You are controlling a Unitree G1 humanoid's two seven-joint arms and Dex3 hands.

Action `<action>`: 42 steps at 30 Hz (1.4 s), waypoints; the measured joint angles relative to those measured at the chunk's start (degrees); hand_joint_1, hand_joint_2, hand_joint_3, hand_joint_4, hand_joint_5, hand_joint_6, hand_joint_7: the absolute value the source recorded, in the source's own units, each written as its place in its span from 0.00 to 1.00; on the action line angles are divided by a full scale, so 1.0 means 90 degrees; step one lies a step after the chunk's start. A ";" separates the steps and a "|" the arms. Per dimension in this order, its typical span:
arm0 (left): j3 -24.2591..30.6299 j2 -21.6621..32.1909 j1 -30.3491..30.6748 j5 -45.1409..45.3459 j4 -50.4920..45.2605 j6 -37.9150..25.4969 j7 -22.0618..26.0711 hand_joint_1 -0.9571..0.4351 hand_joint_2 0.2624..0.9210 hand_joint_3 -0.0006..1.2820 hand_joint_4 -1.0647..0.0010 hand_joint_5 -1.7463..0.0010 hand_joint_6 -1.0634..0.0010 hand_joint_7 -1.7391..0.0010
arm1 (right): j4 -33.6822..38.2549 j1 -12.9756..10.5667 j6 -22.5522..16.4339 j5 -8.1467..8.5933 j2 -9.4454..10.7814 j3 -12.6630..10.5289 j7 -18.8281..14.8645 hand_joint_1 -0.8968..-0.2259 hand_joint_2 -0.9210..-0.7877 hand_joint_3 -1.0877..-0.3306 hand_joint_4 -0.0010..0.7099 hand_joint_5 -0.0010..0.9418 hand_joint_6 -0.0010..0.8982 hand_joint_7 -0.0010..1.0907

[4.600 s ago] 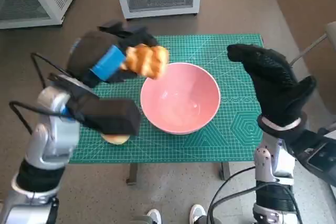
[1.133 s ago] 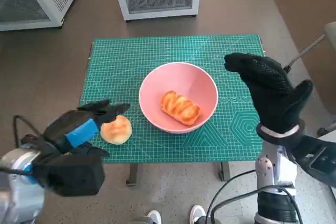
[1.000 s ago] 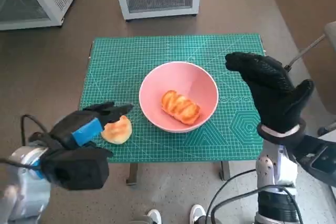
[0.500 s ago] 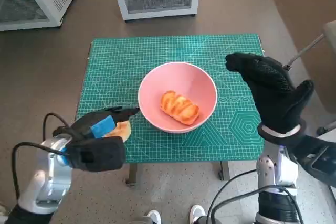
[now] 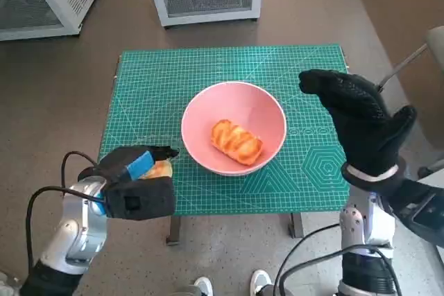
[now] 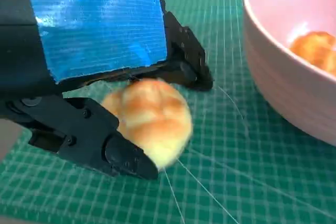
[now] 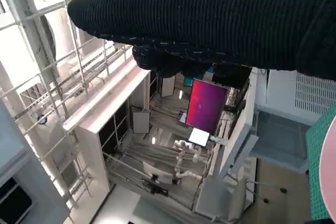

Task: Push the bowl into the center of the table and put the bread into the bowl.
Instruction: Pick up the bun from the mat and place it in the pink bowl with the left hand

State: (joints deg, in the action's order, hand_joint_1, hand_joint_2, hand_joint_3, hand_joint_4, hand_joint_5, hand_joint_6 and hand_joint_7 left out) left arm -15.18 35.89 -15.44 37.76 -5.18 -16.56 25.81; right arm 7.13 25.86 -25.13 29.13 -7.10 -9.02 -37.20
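So the left hand point(image 5: 130, 171) is down at the near left corner of the green mat point(image 5: 173, 81), fingers point(image 6: 184, 61) loosely around a small round bun point(image 6: 149, 119): one set on its far side, another on its near side. Bun looks to be sitting on the mat. Pink bowl point(image 5: 267, 112) is about mid-table with a braided bread point(image 5: 236, 141) already lying inside. Right hand point(image 5: 361, 119) is raised beside the bowl's right side, gloved fingers spread, holding nothing, touching nothing
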 measured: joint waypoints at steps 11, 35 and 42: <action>0.0403 0.0170 0.0099 -0.0182 -0.0333 0.0226 0.0094 0.69 0.99 0.04 0.33 0.35 0.40 0.34 | 0.0000 -0.0005 -0.0005 -0.0001 0.0001 0.0006 -0.0001 0.77 0.00 0.80 0.84 0.03 0.14 0.64; 0.1487 0.0194 -0.0380 -0.0557 -0.2149 -0.0231 0.0390 0.69 0.99 0.02 0.27 0.38 0.37 0.36 | 0.0072 -0.0004 -0.0005 0.0020 0.0011 0.0007 -0.0091 0.78 0.00 0.81 0.90 0.04 0.14 0.63; 0.1425 0.0085 -0.0916 -0.0569 -0.2325 -0.0219 0.0391 0.69 0.99 0.02 0.27 0.38 0.36 0.36 | 0.0074 -0.0002 -0.0004 0.0051 0.0015 -0.0003 -0.0128 0.78 0.00 0.81 0.90 0.04 0.14 0.62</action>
State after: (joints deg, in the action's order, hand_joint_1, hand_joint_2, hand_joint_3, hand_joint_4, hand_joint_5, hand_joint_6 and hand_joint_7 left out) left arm -2.35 36.65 -23.68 32.64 -26.11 -18.53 29.33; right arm 7.80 25.84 -25.17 29.59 -6.96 -9.05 -38.35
